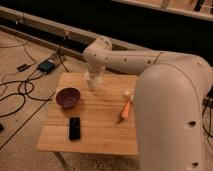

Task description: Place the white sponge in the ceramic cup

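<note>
The gripper [93, 80] hangs well above the far side of the wooden worktop [100, 137], at the end of the big white arm [127, 60]. It is closed, but I cannot tell if it holds anything. The white sponge does not lie anywhere I can see on the wood. There is a pale blob right at the gripper. It could be the sponge, the ceramic cup, or both; I cannot tell. A sponge is most likely soft, light and squashy, so it should not break or slip. A gentle pinch across its short sides, near the middle, should do. It may bend, so it likely goes in best end first. A ceramic cup is hard and smooth and can tip or chip, so a soft touch is best. Left of the gripper in the picture, and nearer to us, sits a round dark purple bowl [68, 97]. Further toward us lies a flat black bar [74, 128]. Right of the gripper lies a long orange and white packet [125, 107].
</note>
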You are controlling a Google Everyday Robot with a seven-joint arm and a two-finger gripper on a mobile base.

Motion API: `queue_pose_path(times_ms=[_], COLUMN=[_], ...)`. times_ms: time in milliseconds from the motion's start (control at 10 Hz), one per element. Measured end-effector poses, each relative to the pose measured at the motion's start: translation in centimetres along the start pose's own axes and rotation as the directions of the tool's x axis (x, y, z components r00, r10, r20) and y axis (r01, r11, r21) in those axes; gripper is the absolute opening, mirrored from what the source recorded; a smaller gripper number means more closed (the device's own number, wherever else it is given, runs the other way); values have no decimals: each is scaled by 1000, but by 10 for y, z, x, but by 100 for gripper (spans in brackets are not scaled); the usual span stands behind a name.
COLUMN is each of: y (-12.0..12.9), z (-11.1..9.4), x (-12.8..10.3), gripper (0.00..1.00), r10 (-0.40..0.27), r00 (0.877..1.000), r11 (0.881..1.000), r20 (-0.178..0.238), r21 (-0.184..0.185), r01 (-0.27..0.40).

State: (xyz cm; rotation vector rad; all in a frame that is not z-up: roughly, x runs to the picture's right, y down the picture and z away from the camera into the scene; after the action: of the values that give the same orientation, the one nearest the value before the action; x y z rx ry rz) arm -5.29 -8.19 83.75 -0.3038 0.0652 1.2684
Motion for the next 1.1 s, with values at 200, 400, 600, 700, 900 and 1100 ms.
queue_pose_path(times_ms=[200,400,600,700,900,1100], y=[-1,0,8,17,30,32], z=[-1,-4,-1,2,10,22], x=[-2,-7,-11,-16,-25,-38], gripper=[0,0,0,0,0,0], r10=[-5,-12,-33,-49,-72,-81], r00=[1000,999,997,995,991,987], r11=[1000,1000,999,998,996,995], r20=[20,53,77,90,112,138], r21=[-1,-3,-13,-22,-38,-43], r01=[5,12,34,51,77,88])
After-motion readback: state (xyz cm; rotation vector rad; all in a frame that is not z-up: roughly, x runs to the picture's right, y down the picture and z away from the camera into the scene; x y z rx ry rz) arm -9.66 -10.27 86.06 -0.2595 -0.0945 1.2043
